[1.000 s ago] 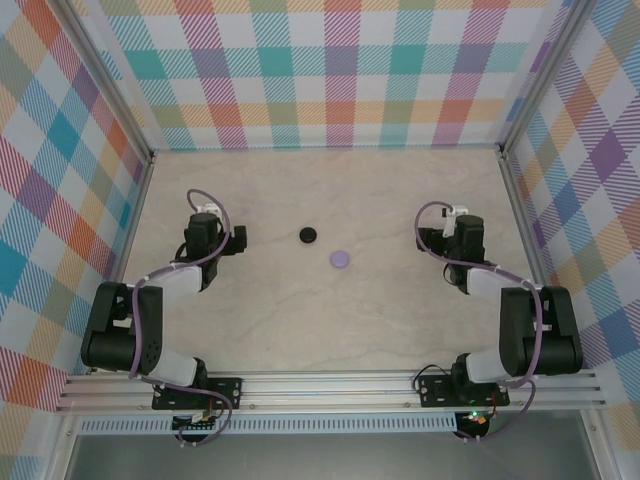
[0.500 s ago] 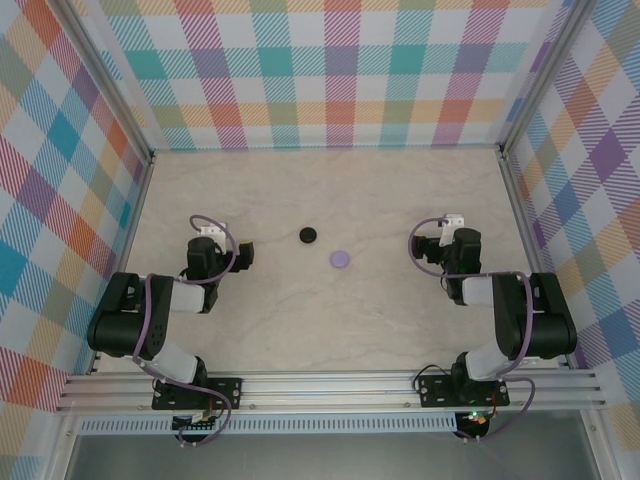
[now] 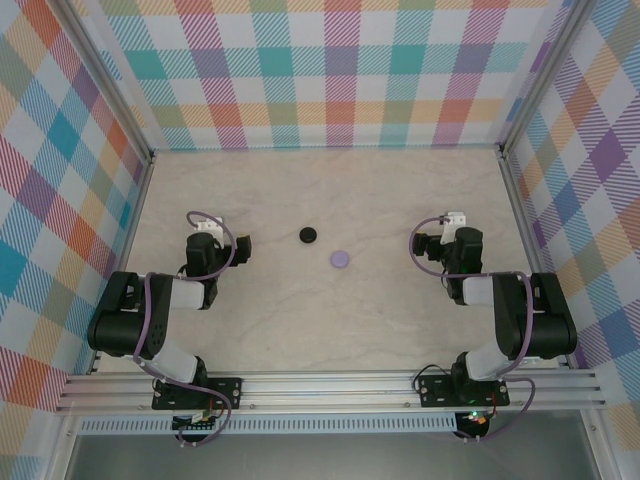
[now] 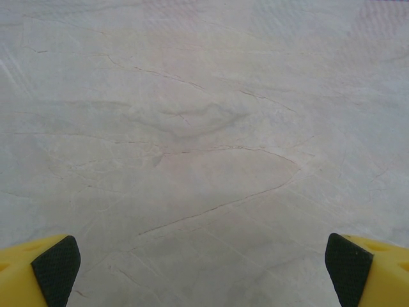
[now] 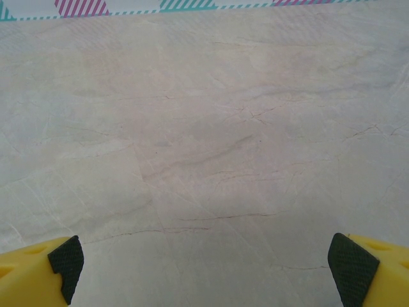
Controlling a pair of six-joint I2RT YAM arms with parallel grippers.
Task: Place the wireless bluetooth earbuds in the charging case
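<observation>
bright even diffuse overhead light, matte tabletop [image 3: 330,200] uniformly lit, shadows faint and soft-edged, top view sharp, wide-angle lean on the walls [image 3: 340,70] toward frame edges, wrist views softer and slightly grainy, yellow fingertips [image 4: 54,268] out of focus in bottom corners

The beige stone-look tabletop [image 3: 330,320] carries faint marble veins. On it lie a small round black disc [image 3: 308,235] and a small round pale lilac disc [image 3: 340,259]. Around the tabletop, walls [image 3: 330,70] show teal, orange, pink and purple plaid.
</observation>
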